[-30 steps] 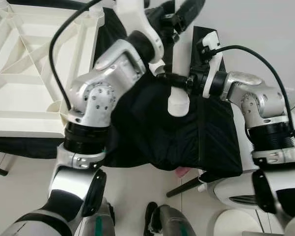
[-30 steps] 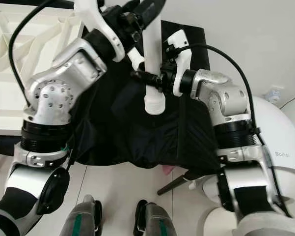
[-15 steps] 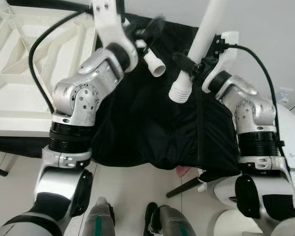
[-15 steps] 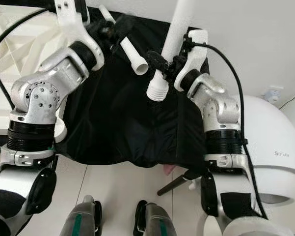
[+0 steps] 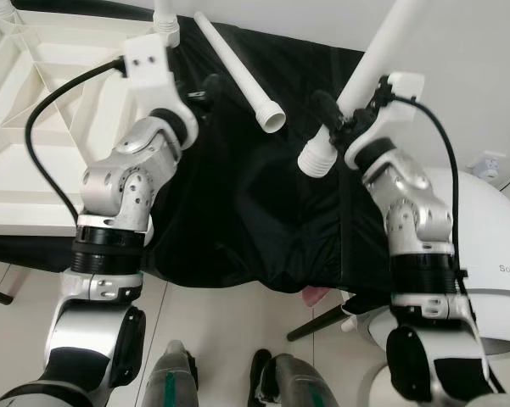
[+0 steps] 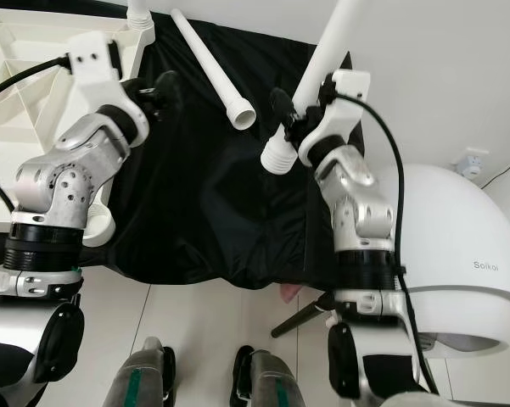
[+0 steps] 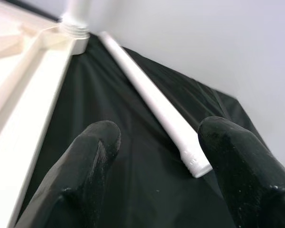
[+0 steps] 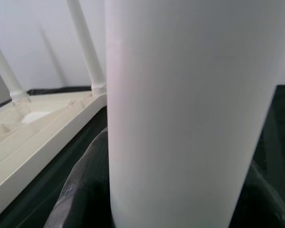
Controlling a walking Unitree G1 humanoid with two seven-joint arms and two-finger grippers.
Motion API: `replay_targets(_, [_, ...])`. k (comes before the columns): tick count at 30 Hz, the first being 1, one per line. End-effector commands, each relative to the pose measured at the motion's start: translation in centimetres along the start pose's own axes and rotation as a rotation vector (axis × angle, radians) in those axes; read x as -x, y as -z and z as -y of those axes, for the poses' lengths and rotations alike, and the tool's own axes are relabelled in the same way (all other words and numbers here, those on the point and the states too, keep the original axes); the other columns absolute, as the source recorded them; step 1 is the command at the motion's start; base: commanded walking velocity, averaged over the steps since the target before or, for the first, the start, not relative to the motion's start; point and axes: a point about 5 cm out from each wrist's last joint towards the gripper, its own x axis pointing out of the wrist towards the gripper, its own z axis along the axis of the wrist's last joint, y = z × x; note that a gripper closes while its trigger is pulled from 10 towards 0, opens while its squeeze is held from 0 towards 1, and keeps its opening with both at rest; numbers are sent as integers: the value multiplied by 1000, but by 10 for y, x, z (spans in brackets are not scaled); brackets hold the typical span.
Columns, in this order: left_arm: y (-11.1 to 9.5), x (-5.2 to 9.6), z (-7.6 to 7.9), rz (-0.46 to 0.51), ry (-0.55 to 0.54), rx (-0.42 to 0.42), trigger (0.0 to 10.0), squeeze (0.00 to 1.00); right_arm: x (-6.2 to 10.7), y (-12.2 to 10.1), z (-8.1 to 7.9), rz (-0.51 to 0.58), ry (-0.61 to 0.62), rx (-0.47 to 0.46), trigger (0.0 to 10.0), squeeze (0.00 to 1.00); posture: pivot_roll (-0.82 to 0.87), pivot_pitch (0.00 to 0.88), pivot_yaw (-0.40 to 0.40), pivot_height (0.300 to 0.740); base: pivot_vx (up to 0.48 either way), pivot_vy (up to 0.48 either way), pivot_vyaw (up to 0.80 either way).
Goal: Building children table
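An upturned cream tabletop (image 5: 34, 127) lies at the left, with a white leg (image 5: 164, 21) standing in its far right corner. A loose white leg (image 5: 238, 68) lies on the black cloth (image 5: 255, 212). My left gripper (image 5: 209, 88) hovers open beside this leg; the left wrist view shows its fingers (image 7: 92, 156) spread, nothing between them, and the leg (image 7: 151, 104) beyond. My right gripper (image 5: 339, 114) is shut on another white leg (image 5: 373, 59), held tilted with its threaded end (image 5: 316, 159) pointing down toward me. That held leg (image 8: 180, 109) is very close in the right wrist view.
A white domed appliance (image 5: 492, 280) stands on the floor at the right. A wall socket (image 5: 492, 164) is above it. The black cloth hangs over the near edge. My feet (image 5: 271, 381) stand on pale tiles below. One more upright leg stands on the tabletop.
My left gripper let go of the second leg and drew back left toward the tabletop; that leg now lies on the cloth. My right gripper tilted its leg from upright to slanted.
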Motion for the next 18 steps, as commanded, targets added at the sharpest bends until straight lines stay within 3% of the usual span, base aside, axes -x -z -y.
replay_targets(1, [0, 3, 4, 25, 20, 1, 10000, 0, 3, -8, -3, 66, -1, 40, 10000, 0, 71, 62, -86, 740, 0, 0, 0])
replay_targets(4, [4, 6, 1, 73, -28, -118, 10000, 0, 10, -3, -8, 105, 0, 54, 10000, 0, 70, 58, -81, 740, 0, 0, 0])
replay_targets(7, [6, 9, -2, 109, -63, -117, 10000, 0, 14, 1, -10, 129, 24, 26, 10000, 0, 69, 53, -79, 740, 0, 0, 0])
replay_targets(9, [9, 12, -4, 143, -103, -275, 10000, 0, 17, 4, -13, 154, 48, 27, 10000, 0, 64, 48, -78, 740, 0, 0, 0])
replay_targets(10, [9, 12, -4, 143, -103, -275, 10000, 0, 17, 4, -13, 154, 48, 27, 10000, 0, 64, 48, -78, 740, 0, 0, 0])
replay_targets(12, [15, 15, -4, 159, -101, -356, 10000, 0, 18, 5, -14, 168, 63, 26, 10000, 0, 62, 45, -78, 740, 0, 0, 0])
replay_targets(13, [19, 16, -5, 156, -96, -333, 10000, 0, 19, 5, -14, 178, 70, 29, 10000, 0, 64, 42, -77, 740, 0, 0, 0])
replay_targets(18, [32, 21, -11, 148, -103, -414, 10000, 0, 24, 10, -9, 182, 92, 98, 10000, 0, 38, 21, -49, 740, 0, 0, 0])
